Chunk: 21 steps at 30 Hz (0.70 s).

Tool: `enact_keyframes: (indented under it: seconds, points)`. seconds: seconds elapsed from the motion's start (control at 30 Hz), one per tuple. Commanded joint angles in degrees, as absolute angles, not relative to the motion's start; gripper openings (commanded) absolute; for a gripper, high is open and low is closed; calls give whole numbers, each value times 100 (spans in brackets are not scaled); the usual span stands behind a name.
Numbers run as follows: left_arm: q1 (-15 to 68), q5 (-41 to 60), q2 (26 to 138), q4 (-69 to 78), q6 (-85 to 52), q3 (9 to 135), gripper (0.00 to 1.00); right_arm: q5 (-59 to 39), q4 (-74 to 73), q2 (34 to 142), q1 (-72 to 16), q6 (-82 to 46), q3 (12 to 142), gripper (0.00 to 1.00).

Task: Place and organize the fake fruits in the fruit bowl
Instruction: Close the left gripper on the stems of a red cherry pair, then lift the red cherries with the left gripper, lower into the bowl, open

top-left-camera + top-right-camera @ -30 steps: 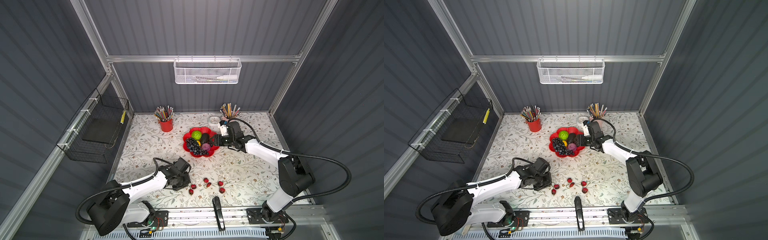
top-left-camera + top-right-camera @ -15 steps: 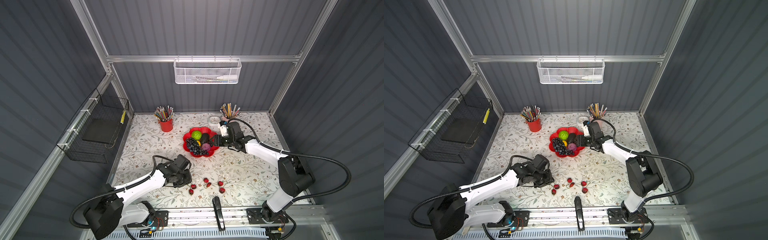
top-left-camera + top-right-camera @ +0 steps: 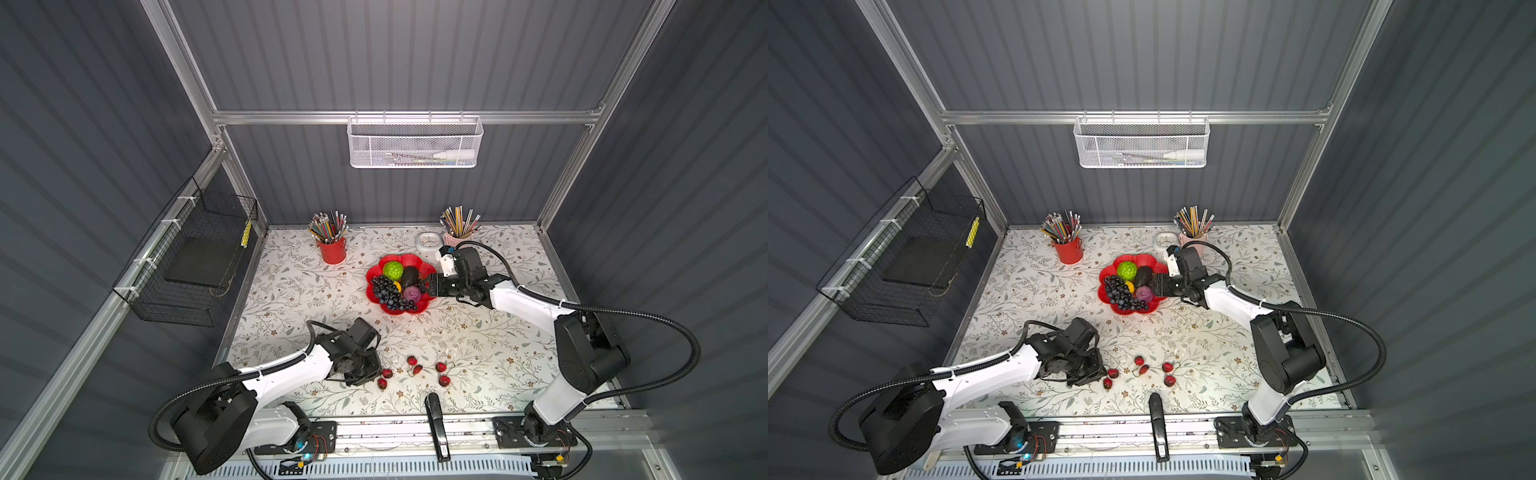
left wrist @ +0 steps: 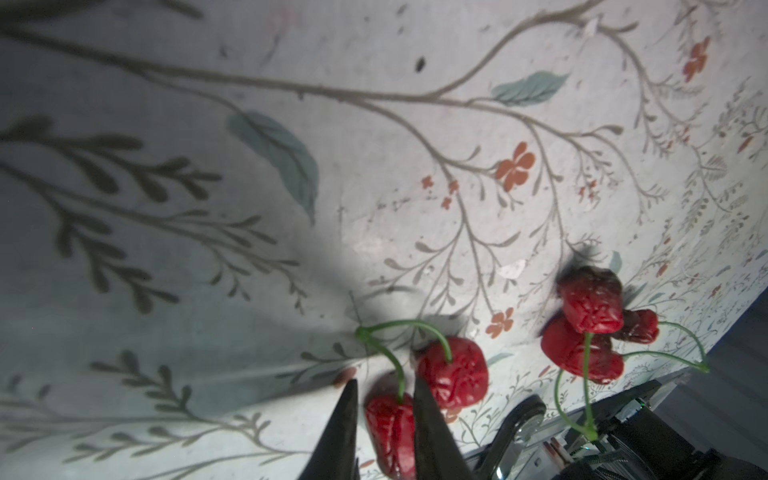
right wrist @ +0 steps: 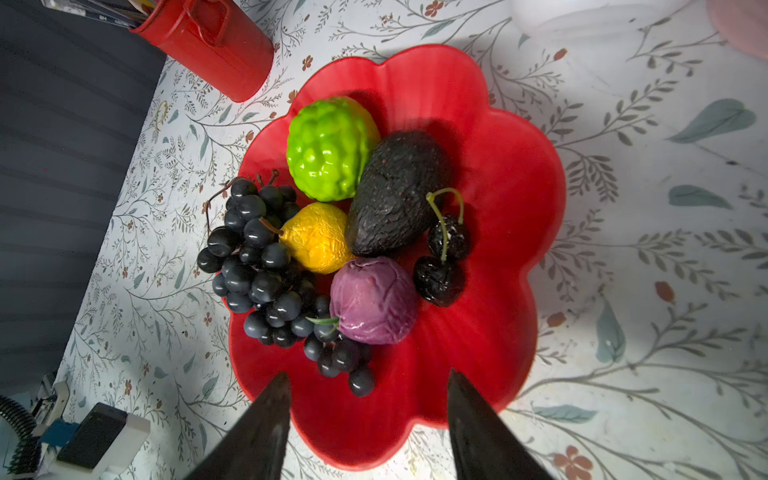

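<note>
At about 7 o'clock on the table, the left gripper (image 4: pixel 382 399) straddles a red cherry (image 4: pixel 390 436) with narrow jaws; whether they pinch it cannot be told, so it should close gently on the body, not the stem, and lift both cherries of the pair straight up. At centre, toward 12 o'clock, the bowl (image 3: pixel 415 261) holds the other fruits, and the right gripper (image 5: pixel 365 399) hovers open and empty at its 3 o'clock rim.

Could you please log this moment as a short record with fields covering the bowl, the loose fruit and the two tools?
bowl: red fruit bowl holding grape bunch, green ball, pear, avocado, purple fruit, dark cherries
loose fruit: red cherries on the table near the front edge
left tool: left tool, fingers either side of a red cherry
right tool: right tool, open and empty over the bowl rim
</note>
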State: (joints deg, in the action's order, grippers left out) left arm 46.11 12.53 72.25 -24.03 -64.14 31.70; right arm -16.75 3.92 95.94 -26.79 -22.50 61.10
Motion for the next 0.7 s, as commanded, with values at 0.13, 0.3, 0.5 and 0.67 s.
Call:
enact_keyframes:
  seconds: [0.13, 0.3, 0.5, 0.67]
  points:
    - [4649, 1298, 7161, -2289, -6582, 3045, 33, -1775, 299, 9568, -2658, -2276, 6091, 61]
    - [4649, 1294, 7340, -2110, -6557, 3057, 34, -1793, 294, 9573, -2663, -2274, 6100, 60]
    - [4649, 1280, 7600, -1869, -6526, 3023, 25, -1751, 290, 9529, -2658, -2266, 6030, 61]
    - [4649, 1170, 7690, -1806, -6428, 3067, 13, -1767, 247, 9527, -2662, -2303, 6001, 60]
